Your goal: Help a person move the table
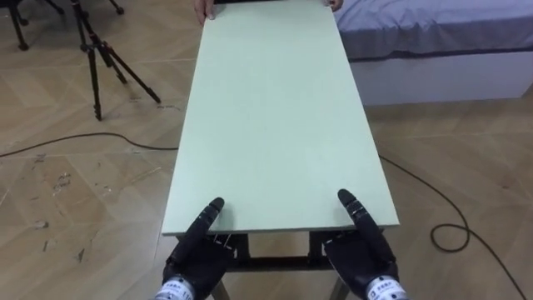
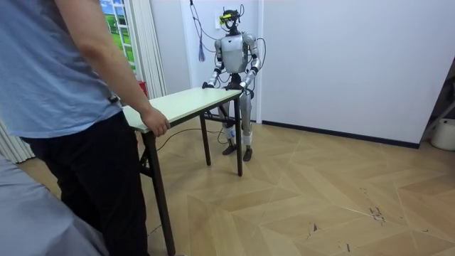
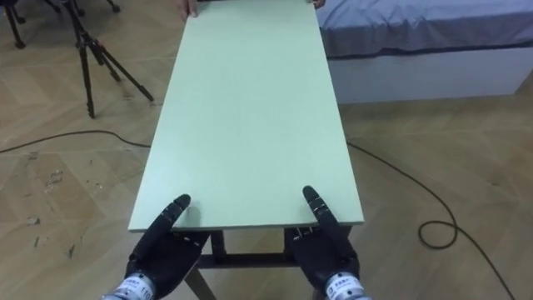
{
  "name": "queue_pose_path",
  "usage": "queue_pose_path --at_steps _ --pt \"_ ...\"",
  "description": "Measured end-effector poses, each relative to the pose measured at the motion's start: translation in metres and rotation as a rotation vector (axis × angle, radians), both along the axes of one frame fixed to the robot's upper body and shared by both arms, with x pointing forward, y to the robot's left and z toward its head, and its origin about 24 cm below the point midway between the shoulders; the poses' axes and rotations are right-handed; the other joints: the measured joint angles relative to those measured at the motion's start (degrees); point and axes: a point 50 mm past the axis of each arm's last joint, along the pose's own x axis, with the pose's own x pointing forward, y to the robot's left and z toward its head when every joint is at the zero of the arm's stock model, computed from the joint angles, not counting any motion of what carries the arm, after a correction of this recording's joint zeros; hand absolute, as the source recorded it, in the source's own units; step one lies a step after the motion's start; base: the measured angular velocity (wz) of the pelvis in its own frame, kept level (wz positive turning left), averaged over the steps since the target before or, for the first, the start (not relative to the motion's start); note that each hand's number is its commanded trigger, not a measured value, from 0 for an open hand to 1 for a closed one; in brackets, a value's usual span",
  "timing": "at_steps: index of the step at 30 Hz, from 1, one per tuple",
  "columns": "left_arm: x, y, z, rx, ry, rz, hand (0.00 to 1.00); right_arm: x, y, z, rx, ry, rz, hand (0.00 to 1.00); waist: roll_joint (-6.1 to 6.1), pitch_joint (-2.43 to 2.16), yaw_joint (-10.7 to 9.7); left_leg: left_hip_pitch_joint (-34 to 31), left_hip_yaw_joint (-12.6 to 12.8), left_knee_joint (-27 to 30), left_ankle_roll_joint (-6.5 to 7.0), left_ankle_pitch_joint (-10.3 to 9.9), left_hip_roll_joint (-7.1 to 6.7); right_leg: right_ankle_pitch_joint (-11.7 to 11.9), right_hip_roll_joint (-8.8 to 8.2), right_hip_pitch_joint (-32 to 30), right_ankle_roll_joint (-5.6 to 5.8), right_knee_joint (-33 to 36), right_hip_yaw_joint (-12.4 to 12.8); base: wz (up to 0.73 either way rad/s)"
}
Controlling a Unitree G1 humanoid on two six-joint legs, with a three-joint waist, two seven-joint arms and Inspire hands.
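Observation:
A long pale green table runs away from me, and I stand at its near short end. My left hand grips the near edge at the left, thumb on top and fingers under the board. My right hand grips the same edge at the right in the same way. At the far end a person's hands hold the tabletop. In the room view the person's hand clasps the table's corner, and I stand upright at the other end near the white wall.
A black tripod stands on the floor left of the table. A bed lies close along the table's far right. Dark cables loop on the wooden floor on both sides. Open floor spreads to the room view's right.

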Motion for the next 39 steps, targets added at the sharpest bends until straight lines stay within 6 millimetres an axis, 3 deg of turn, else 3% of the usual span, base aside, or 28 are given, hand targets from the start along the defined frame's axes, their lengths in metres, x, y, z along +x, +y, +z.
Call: queue_pose_path --at_steps 4,31,39 --pt "0.001 -0.001 0.001 -0.004 -0.001 -0.009 1.0 0.0 0.0 0.0 -0.006 0.001 -0.005 1.0 -0.28 0.13 0.9 0.1 0.0 -0.2 0.0 0.0 0.01 0.0 -0.09 0.0 0.0 -0.1 0.1 -0.02" --pt "0.001 -0.002 0.0 0.04 0.002 -0.029 1.0 0.001 0.0 0.0 -0.039 0.008 -0.015 1.0 -0.37 0.19 1.1 0.0 0.0 0.0 0.0 0.0 -0.09 0.0 -0.06 0.0 0.0 0.0 -0.2 0.0" --pt "0.011 -0.003 0.013 0.115 -0.091 -0.038 1.0 0.011 0.003 0.014 -0.062 -0.064 -0.025 1.0 -0.28 0.08 1.3 -0.3 0.1 0.3 0.01 0.0 0.04 0.1 0.24 -0.4 -0.17 0.2 0.0 0.0"
